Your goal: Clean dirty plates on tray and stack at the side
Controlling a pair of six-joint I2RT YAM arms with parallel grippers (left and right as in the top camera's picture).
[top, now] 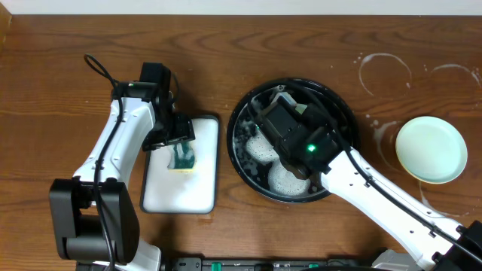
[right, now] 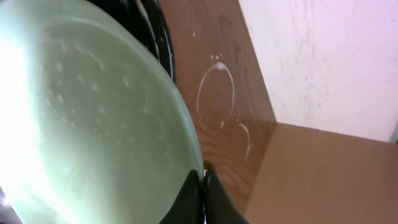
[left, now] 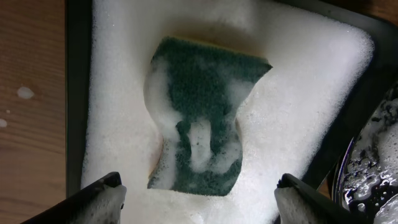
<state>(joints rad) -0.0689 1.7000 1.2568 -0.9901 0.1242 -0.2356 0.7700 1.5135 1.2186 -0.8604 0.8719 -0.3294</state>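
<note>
The black tray (top: 235, 128) holds soapy water and foam-covered plates (top: 263, 149); their colours are hidden by foam and by my right arm. My right gripper (top: 275, 102) is over the tray's far part and is shut on the rim of a pale mint plate (right: 93, 124), fingers pinched together (right: 204, 177). Another pale mint plate (top: 431, 149) lies on the bare tabletop at the right. No yellow plate shows. My left gripper (top: 179, 139) hangs open over a green sponge (left: 199, 124), its foam-coated fingers (left: 199, 183) apart on either side.
The sponge (top: 183, 156) lies in a black rectangular tray (top: 181, 192) full of foam, left of the black tray. Whitish ring stains (top: 384, 71) mark the wood at the back right; they also show in the right wrist view (right: 214, 93).
</note>
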